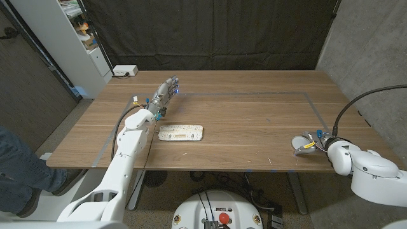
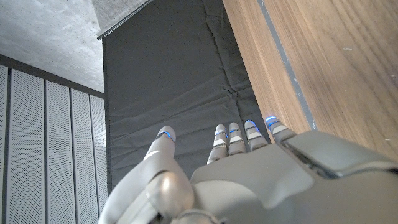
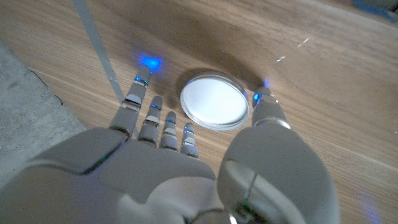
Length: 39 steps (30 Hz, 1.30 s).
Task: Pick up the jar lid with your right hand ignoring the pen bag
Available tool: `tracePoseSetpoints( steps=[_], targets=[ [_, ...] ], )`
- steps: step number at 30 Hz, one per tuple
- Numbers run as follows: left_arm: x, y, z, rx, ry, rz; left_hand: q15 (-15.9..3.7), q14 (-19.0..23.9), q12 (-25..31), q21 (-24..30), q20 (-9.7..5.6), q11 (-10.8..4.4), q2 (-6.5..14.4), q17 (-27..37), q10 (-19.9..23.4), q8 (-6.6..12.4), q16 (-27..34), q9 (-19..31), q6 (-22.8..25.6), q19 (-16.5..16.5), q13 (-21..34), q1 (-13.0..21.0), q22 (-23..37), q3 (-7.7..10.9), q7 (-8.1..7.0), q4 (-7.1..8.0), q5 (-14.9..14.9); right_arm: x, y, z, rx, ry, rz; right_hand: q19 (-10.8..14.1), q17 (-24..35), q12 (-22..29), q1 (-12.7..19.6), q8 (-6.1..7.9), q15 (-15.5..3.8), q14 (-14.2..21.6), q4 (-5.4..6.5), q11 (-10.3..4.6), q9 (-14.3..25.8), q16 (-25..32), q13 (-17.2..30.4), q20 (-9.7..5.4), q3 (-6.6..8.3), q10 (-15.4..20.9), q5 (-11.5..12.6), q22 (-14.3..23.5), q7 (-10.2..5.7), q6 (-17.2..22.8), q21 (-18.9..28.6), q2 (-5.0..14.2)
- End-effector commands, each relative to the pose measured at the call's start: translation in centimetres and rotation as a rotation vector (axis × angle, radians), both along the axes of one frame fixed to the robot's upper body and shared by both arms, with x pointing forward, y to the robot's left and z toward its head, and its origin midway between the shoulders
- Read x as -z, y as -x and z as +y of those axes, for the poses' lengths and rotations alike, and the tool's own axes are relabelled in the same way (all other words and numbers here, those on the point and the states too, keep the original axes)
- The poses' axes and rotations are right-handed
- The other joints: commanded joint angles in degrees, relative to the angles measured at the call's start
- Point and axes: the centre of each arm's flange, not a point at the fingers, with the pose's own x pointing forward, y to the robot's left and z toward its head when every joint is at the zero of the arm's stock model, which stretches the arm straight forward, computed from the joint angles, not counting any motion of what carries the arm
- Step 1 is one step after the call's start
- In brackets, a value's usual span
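The jar lid [image 3: 214, 101] is a round white disc with a metal rim, lying on the wooden table [image 1: 254, 127] near its front right edge [image 1: 298, 144]. My right hand [image 1: 316, 144] hovers right at it. In the right wrist view that hand [image 3: 186, 174] has its fingers [image 3: 160, 118] spread on one side of the lid and its thumb on the other, holding nothing. The pen bag [image 1: 180, 132], pale and patterned, lies left of centre. My left hand [image 1: 164, 94] reaches out past the bag with straight, parted fingers [image 2: 236, 138] and nothing in them.
A taped rectangle [image 1: 310, 97] marks the tabletop. A small white box [image 1: 125, 70] sits at the back left corner, beside a white shelf unit [image 1: 70, 38]. A person's leg [image 1: 19, 172] shows at the left edge. A black cable [image 1: 356, 102] arcs over the right arm.
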Motion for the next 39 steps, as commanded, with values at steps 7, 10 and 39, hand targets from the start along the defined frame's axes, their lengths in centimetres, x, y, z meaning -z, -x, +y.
tracePoseSetpoints(
  steps=[7, 10, 39],
  targets=[
    [0.8, 0.1, -0.1, 0.000, 0.013, 0.010, 0.15, 0.21, 0.36, 0.44, 0.45, -0.32, 0.32, 0.23, 0.02, 0.20, 0.14, 0.21, 0.65, 0.06, 0.09, -0.01, 0.26, 0.03, -0.14, 0.32, 0.11, 0.5, -0.2, -0.2, 0.024, 0.027, 0.034, 10.01, 0.51, 2.00, 3.37, 1.92, -2.28, 6.31, 0.12, -1.56, 0.38, 2.16, 0.42, -0.50, -0.41, 7.16, 0.68, 0.04, -1.08, 7.44, 1.77, 0.86],
    [0.9, 0.3, -0.2, 0.000, 0.015, 0.007, 0.14, 0.22, 0.36, 0.44, 0.49, -0.34, 0.32, 0.23, 0.04, 0.21, 0.14, 0.22, 0.70, 0.06, 0.09, -0.01, 0.26, 0.03, -0.16, 0.32, 0.12, 0.6, -0.2, -0.2, 0.033, 0.037, 0.027, 11.56, 0.63, 2.27, 4.43, 2.34, -3.13, 7.47, -0.02, -2.63, 0.41, 2.60, 0.46, -0.57, -0.42, 8.64, 0.70, -0.02, -1.69, 9.26, 1.80, 1.21],
    [0.7, 1.5, -0.8, -0.003, 0.004, -0.005, 0.11, 0.25, 0.34, 0.45, 0.56, -0.30, 0.31, 0.24, 0.02, 0.16, 0.09, 0.22, 0.76, 0.00, 0.10, -0.03, 0.26, 0.00, -0.11, 0.34, 0.12, 0.8, 1.1, -0.7, 0.044, 0.058, -0.019, 14.16, 1.39, 2.31, 8.47, 2.74, -4.69, 10.74, 0.04, -4.09, 0.59, 4.24, 0.67, -2.13, -0.29, 11.47, 0.18, -0.03, -2.55, 12.97, 0.86, 3.90]
  ],
)
